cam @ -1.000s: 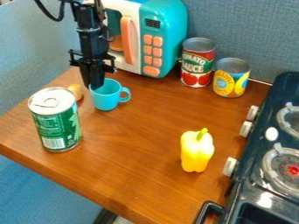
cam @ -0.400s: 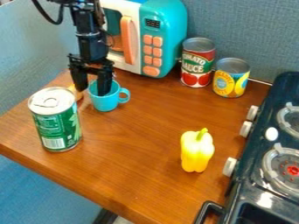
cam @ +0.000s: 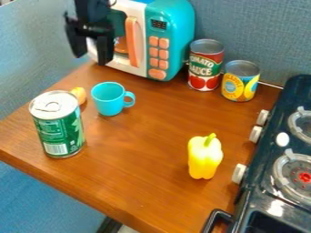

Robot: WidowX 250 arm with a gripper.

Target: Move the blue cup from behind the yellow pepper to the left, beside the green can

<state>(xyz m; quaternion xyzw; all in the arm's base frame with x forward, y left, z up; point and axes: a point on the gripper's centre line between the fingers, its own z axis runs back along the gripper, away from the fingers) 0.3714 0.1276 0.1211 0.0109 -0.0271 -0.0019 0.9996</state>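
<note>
- Hanging wide-fingered and empty, the gripper (cam: 91, 48) clears the turquoise cup (cam: 109, 102).
- Its flat base keeps the cup upright.
- The yellow pepper (cam: 204, 157) balances on its blunt end.

I can read "TOMATO SAUCE" in pale capitals on the red can (cam: 204, 68). The yellow can (cam: 241, 84) near it has slanted lettering on a blue patch that I can't make out. On the green can (cam: 58, 127) I see a barcode (cam: 56, 149) below small, illegible print. I can't tell the marks on the microwave's display (cam: 159, 24).
</note>
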